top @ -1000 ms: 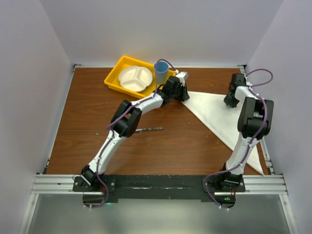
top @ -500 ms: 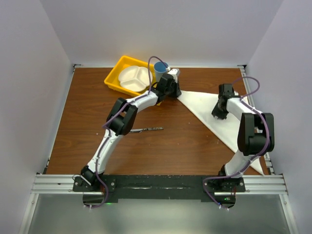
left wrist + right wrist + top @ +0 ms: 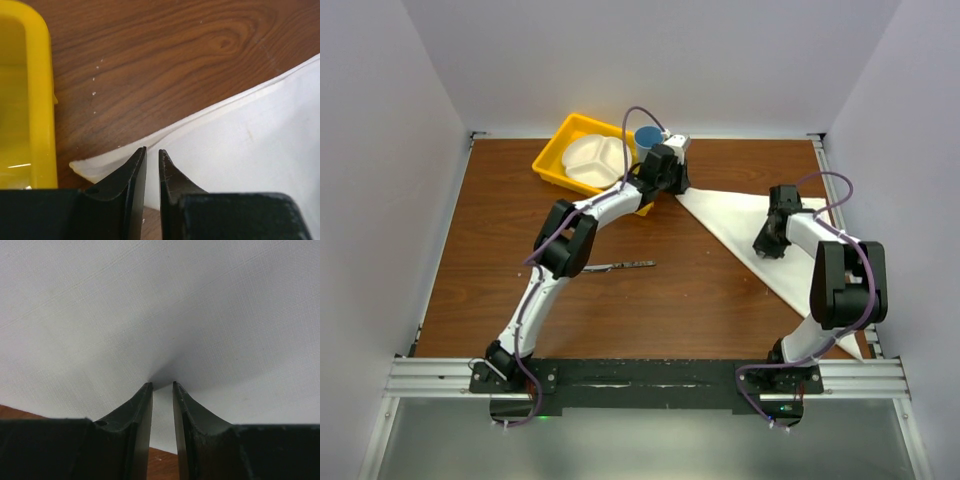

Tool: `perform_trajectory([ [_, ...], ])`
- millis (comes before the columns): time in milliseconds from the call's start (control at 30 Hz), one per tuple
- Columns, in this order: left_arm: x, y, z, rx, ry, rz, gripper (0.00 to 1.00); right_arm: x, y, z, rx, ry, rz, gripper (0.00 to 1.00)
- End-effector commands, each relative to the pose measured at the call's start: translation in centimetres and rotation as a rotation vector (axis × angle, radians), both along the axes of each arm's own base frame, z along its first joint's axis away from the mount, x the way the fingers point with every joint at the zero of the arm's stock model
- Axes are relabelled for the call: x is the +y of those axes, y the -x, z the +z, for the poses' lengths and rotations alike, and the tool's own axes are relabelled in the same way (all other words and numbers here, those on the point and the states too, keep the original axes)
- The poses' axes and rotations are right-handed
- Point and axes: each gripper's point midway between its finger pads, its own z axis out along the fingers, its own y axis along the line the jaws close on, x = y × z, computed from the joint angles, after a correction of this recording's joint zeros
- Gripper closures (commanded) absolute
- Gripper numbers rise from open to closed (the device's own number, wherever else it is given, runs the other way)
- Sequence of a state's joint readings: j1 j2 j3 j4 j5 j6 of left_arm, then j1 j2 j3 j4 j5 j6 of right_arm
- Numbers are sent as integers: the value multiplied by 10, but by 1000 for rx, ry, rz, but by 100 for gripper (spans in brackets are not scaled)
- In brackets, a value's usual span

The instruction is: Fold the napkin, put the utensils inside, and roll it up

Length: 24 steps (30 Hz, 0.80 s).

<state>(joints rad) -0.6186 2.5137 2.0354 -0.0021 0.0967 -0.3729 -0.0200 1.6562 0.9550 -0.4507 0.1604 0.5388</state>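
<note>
napkin spread under both grippers on the counter
top: left end effector is over the napkin corner beside the yellow tray, right end effector is over mid-cloth; knife lies apart on bare wood. left wrist: jaws narrow over the cloth edge. right wrist: cloth lies beneath narrow jaws.

**A:** Where's the open room here?

**B:** The whole left side of the surface, plus the front middle. Only the knife lies there.

**A:** And the back?

**B:** Crowded. The tray and cup sit there, and the left arm stretches diagonally toward them. The napkin covers the right, with the right arm bent over it.
</note>
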Motion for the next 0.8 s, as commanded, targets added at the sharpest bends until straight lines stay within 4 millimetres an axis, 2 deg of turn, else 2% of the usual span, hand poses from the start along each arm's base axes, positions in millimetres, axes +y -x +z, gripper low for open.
perform_trajectory([
  [0, -5, -6, 88, -171, 52, -8, 80, 1, 17, 9, 30, -2, 16, 72],
  [133, -5, -4, 75, -169, -1, 3, 85, 1, 25, 10, 45, -1, 20, 72],
  [233, -3, -1, 60, -153, -29, 16, 89, 1, 29, 13, 35, 1, 15, 72],
  [267, -3, 4, 49, -137, -40, 5, 89, 0, 29, 14, 30, 2, 12, 72],
  [400, -6, 13, 30, -153, -133, -5, 91, -3, 37, 9, 71, 12, -4, 72],
  [500, -5, 18, 9, -169, -246, -9, 91, -9, 46, 7, 83, 36, -39, 72],
  [667, -1, 21, -26, -142, -326, -18, 92, -21, 53, 27, 46, 91, -75, 71],
  [767, 2, 21, -41, -124, -358, -15, 92, -29, 66, 21, 55, 30, -138, 72],
])
